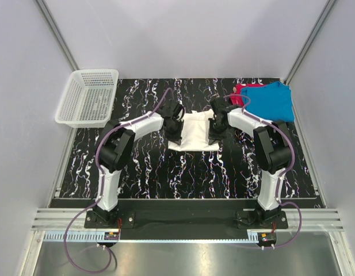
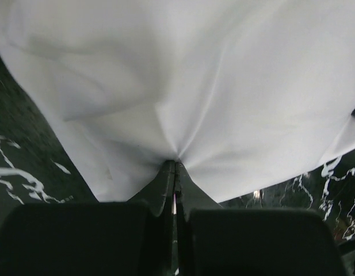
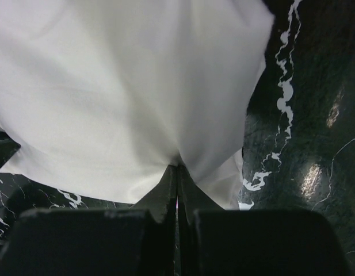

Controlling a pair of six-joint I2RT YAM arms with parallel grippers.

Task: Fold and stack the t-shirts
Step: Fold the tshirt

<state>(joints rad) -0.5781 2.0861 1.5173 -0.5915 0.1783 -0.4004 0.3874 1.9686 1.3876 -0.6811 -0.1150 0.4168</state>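
Observation:
A white t-shirt (image 1: 194, 131) lies partly folded at the middle of the black marbled table, its plain side up. My left gripper (image 1: 177, 138) is shut on its left edge, and my right gripper (image 1: 213, 138) is shut on its right edge. The left wrist view shows white cloth (image 2: 183, 86) pinched at the fingertips of the left gripper (image 2: 175, 164). The right wrist view shows white cloth (image 3: 131, 86) pinched in the right gripper (image 3: 177, 167). A blue t-shirt (image 1: 272, 100) lies on a red one (image 1: 241, 92) at the back right.
A white plastic mesh basket (image 1: 88, 98) stands at the back left corner of the table (image 1: 165, 178). White walls close in the sides and back. The arm bases sit on a rail at the near edge.

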